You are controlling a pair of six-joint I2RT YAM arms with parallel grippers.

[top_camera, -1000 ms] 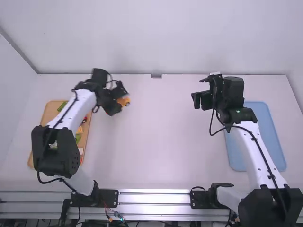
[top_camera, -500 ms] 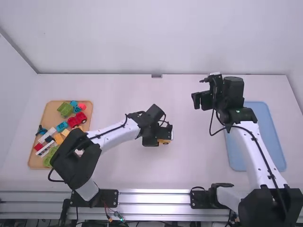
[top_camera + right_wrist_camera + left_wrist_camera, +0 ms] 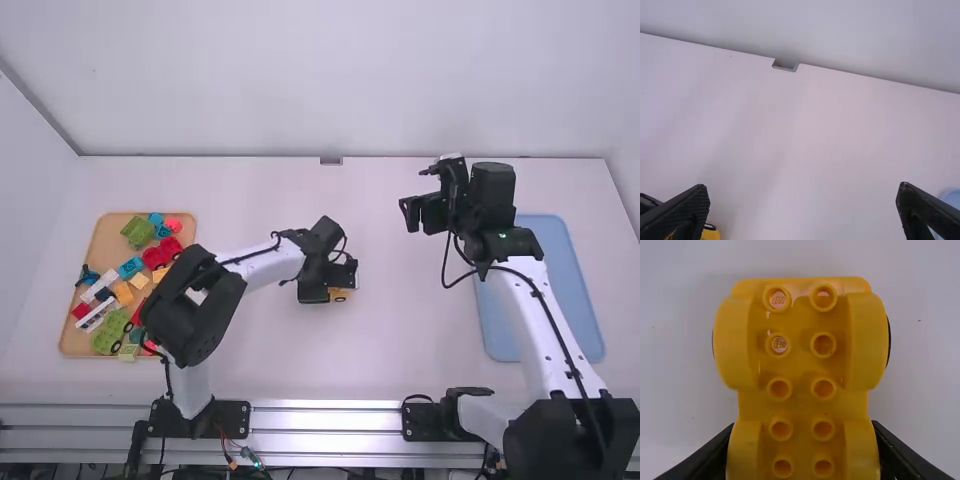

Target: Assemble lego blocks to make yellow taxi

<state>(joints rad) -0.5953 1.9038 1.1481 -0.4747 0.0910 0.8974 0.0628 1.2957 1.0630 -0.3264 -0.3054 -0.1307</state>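
Observation:
My left gripper (image 3: 342,280) is at the middle of the table, shut on a yellow car base (image 3: 340,296). In the left wrist view the base (image 3: 801,360) shows its studs and rounded fenders, with dark wheel edges at its sides, and the left gripper (image 3: 802,455) has a finger against each side. Whether the wheels touch the table, I cannot tell. My right gripper (image 3: 428,212) stands above the table at the right. Seen from its own wrist, the right gripper (image 3: 802,212) is open with nothing between its fingers; part of the yellow base (image 3: 711,234) appears beyond one finger.
A wooden tray (image 3: 108,236) at the left holds several green, red, blue, white and orange-yellow blocks, a blue figure-like piece and wheeled pieces. A blue tray (image 3: 555,290) lies at the right, partly behind the right arm.
Carrying the yellow base, my left arm has swung from near the wooden tray to the table's middle, with a slight shift back left lately. The right gripper has shifted a little left.

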